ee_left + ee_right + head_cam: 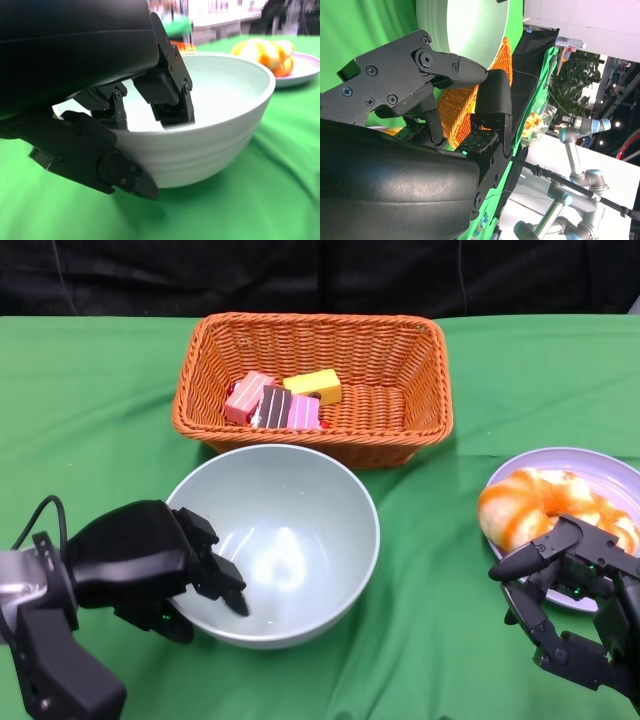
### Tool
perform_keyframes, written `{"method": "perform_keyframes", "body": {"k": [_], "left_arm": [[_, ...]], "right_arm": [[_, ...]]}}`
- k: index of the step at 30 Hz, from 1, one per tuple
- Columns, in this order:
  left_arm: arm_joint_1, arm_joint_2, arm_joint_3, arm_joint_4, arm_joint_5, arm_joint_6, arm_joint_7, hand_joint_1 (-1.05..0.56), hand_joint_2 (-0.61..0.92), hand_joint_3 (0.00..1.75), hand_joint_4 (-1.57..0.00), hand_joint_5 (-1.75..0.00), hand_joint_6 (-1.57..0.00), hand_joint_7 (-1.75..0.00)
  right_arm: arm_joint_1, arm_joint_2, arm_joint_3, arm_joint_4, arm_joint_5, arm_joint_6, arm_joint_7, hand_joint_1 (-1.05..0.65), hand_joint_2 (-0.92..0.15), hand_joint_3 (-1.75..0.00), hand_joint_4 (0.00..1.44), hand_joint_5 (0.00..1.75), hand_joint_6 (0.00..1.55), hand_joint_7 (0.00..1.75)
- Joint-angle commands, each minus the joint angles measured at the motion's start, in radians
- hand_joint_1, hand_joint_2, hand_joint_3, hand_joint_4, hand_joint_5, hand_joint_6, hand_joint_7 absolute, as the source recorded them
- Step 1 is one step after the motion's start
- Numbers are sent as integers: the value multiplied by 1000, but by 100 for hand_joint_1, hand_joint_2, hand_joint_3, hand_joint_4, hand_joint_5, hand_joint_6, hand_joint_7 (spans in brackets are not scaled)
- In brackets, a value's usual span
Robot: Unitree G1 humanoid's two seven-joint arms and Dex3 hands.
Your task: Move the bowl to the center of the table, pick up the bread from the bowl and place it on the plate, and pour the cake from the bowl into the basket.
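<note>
The pale green bowl (285,540) stands upright and empty in the middle of the green table, just in front of the basket. My left hand (150,565) is open around its left rim, fingers inside the bowl (220,125) and thumb outside the wall. The wicker basket (410,425) holds several cake pieces (280,400), pink, brown and yellow. The orange-glazed bread (530,505) lies on the lilac plate (600,465) at the right. My right hand (575,590) hovers at the plate's near edge, fingers curled, holding nothing.
A black curtain (320,275) backs the table's far edge. Green cloth lies bare at the left and in front of the bowl. The right wrist view shows the bowl's side and inside, the basket (465,100) and robot arms (580,150) beyond the table.
</note>
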Motion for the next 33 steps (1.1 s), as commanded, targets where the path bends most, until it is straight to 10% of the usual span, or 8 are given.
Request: {"method": "perform_keyframes", "body": {"k": [1,5,9,13,17,22,31,33], "left_arm": [[-4,31,30,-10,-63,-15,-96,-64,92,3,-69,-4,-69,0],[-66,-77,344,389,-380,-253,-787,-100,92,17,-22,0,-30,0],[-86,-166,785,437,-737,72,-1624,-105,92,22,-13,-1,-19,0],[-8,-177,828,185,-1043,361,-1937,-105,92,41,-22,-5,-17,0],[92,-180,820,-56,-1248,573,-2043,-105,92,52,-23,-5,-15,0],[266,-211,853,-334,-1411,633,-1857,-92,92,38,-44,-15,-32,-7],[461,-279,920,-675,-1538,812,-1667,-24,92,22,-79,-69,-84,-26],[475,-296,932,-686,-1527,800,-1630,-5,90,51,-73,-138,-77,-104]], "right_arm": [[1,-13,-7,5,12,-7,2,-18,-66,-71,73,152,72,119],[4,-13,-8,2,19,-4,5,-18,-66,-71,73,153,72,119],[6,-16,-9,3,13,-13,5,-17,-66,-72,73,153,72,119],[4,-13,-7,2,20,-6,7,-18,-66,-72,73,153,73,119],[6,-13,-7,-2,13,-1,3,-18,-66,-72,73,153,73,119],[3,-14,-7,2,21,-6,9,-17,-66,-72,72,154,72,120],[-3,-15,-5,7,18,-6,14,-16,-66,-72,72,154,72,121],[-6,-14,-1,8,18,-4,16,-15,-66,-73,72,155,72,121]]}}
